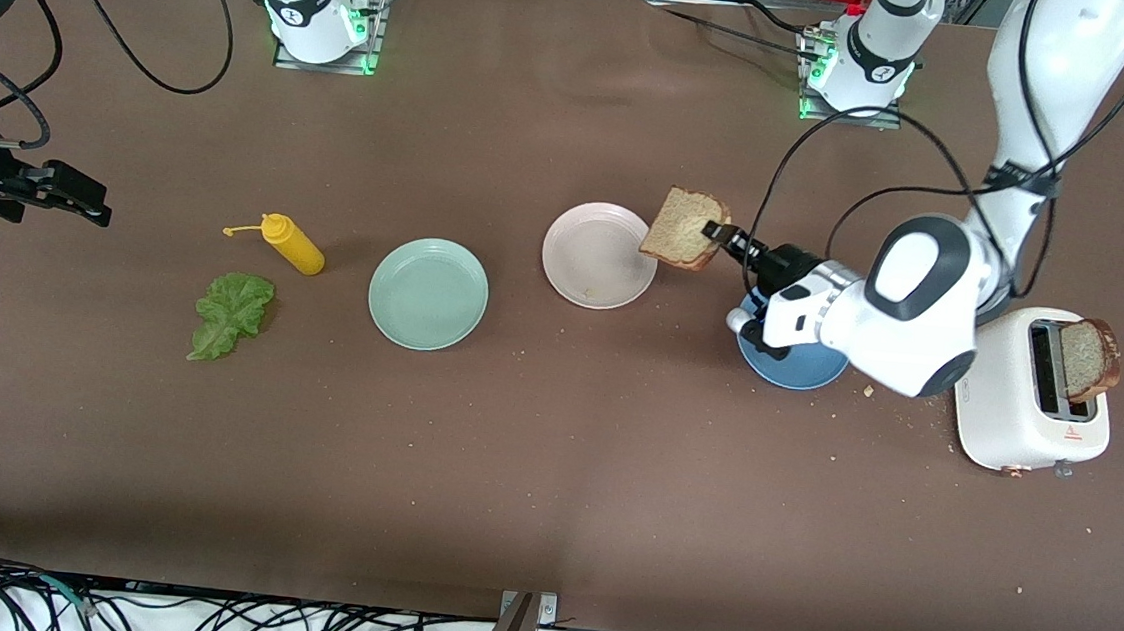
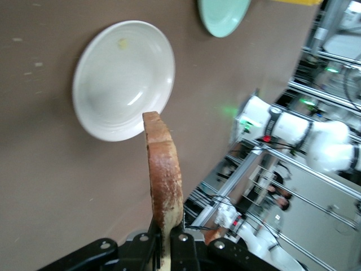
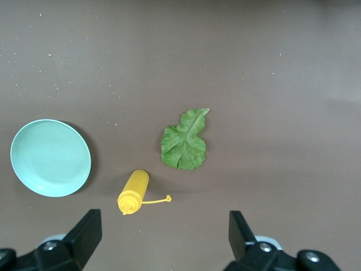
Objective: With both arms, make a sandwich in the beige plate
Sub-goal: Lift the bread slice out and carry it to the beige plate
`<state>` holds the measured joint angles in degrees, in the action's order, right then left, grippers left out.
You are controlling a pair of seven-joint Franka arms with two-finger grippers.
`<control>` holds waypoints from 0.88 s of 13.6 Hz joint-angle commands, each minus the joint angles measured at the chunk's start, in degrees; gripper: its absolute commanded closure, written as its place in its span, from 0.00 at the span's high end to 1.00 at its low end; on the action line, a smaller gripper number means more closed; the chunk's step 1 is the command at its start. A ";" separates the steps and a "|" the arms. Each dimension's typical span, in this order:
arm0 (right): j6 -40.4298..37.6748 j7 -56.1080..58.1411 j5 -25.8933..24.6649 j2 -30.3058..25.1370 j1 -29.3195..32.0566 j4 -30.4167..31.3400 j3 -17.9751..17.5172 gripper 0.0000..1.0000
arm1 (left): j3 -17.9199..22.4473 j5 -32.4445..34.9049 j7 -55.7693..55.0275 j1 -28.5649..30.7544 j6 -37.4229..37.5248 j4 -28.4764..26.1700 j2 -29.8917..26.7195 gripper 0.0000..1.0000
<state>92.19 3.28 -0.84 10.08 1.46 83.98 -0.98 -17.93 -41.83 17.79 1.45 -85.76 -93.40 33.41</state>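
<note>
Here we have the first toast slice [image 1: 686, 229] in the air, pinched by one edge in the left gripper [image 1: 722, 234], jaws pressed together on the crust. It hangs over the rim of the beige plate [image 1: 575, 271], at that plate's edge toward the left arm's end of the table, and the plate is bare apart from a crumb. We read that edge grip as deliberate: holding the bread by its crust leaves the flat face free to be laid down into the dish.

The second slice [image 1: 1086, 357] stands in the white toaster [image 1: 1025, 422] at the left arm's end, waiting its turn. The blue plate [image 1: 798, 369] sits under the left arm's wrist, mostly hidden.

Out toward the right arm's end, the lettuce leaf [image 1: 229, 314] lies flat on the table beside the yellow squeeze bottle [image 1: 293, 243], with the mint-green plate [image 1: 428, 293] between them and the beige one. The right gripper [image 3: 163, 237] waits above the table near that lettuce, fingers spread wide and holding nothing, well placed, we judge, for the leaf.
</note>
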 commanded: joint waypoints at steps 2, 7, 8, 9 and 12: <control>0.18 0.15 0.66 0.03 0.29 -0.31 -0.25 1.00 | 0.35 -4.57 12.87 -0.22 1.04 1.47 7.54 0.00; 0.18 0.15 0.66 0.03 0.21 -0.31 -0.25 1.00 | 0.35 -9.84 19.54 -1.10 -4.31 -4.59 7.72 0.00; 0.18 0.15 0.66 0.03 0.21 -0.31 -0.25 1.00 | 0.35 -11.33 20.70 -1.53 -5.28 -4.77 8.77 0.00; 0.18 0.15 0.66 0.03 0.21 -0.23 -0.25 1.00 | 0.35 -12.04 22.01 -2.32 -7.29 -4.86 9.47 0.00; 0.18 0.15 0.66 0.03 0.21 -0.31 -0.25 1.00 | 0.35 -14.50 22.55 -5.84 -13.88 -4.94 11.23 0.00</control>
<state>92.22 3.28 -0.84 10.08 1.46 83.99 -0.98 -17.97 -53.49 38.27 -2.18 -96.29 -98.14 43.60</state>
